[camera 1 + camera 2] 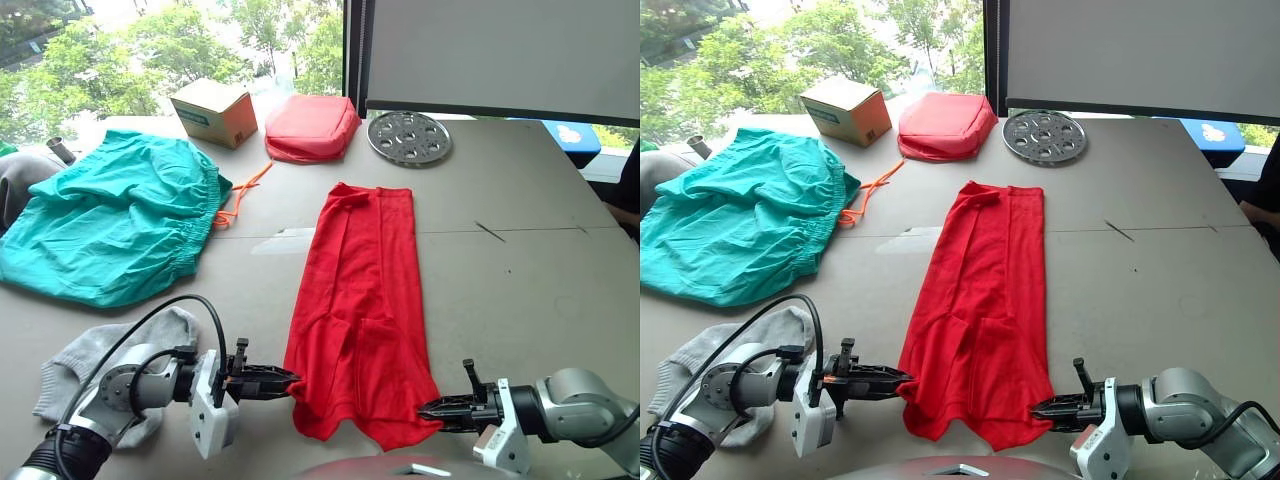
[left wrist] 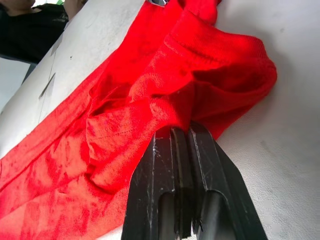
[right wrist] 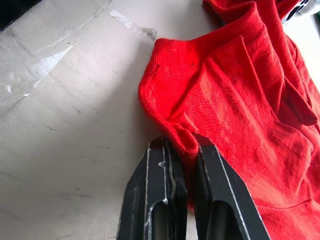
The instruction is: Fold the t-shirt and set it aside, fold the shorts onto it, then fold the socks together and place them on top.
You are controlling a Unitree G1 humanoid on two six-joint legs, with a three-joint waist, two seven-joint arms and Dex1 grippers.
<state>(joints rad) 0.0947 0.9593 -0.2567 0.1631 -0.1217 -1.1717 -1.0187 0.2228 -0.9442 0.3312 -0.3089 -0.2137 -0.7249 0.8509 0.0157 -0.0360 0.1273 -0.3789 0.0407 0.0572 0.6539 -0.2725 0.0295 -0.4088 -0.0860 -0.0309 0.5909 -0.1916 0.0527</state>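
Red t-shirt (image 1: 360, 300) lies folded into a long strip down the middle of your table (image 1: 520, 250), near end towards you. Your left gripper (image 1: 285, 381) reaches in low and level, fingers clamped on the strip's near left corner; your right gripper (image 1: 432, 409) mirrors it, pinching the near right corner. Shorts (image 1: 110, 215) lie far left, socks (image 1: 95, 360) under your left arm.

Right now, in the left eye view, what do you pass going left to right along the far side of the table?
cardboard box → red padded pouch → round metal plate with holes → blue object at the far right edge
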